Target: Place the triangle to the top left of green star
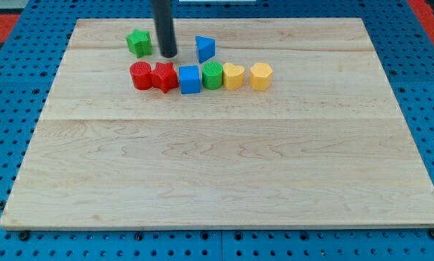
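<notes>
The blue triangle (205,48) sits near the view's top, right of my tip (169,56). The green star (138,43) lies left of my tip, at about the same height. My tip stands between the two, apart from both, roughly 40 px from each. The dark rod rises out of the view's top edge.
Below my tip runs a row of blocks: a red cylinder (140,75), a red star-like block (164,77), a blue cube (190,79), a green cylinder (213,75), a yellow heart-like block (233,75) and a yellow hexagon (260,75). The wooden board (217,167) lies on a blue pegboard.
</notes>
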Action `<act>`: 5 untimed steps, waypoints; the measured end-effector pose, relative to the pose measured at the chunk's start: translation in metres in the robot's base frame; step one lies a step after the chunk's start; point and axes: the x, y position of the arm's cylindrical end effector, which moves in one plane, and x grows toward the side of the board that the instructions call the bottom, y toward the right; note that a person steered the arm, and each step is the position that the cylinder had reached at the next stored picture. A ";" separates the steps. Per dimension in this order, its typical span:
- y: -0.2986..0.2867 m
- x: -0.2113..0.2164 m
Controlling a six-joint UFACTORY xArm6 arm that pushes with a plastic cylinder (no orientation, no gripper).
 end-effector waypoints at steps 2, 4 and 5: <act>0.147 -0.011; -0.009 -0.053; -0.083 -0.054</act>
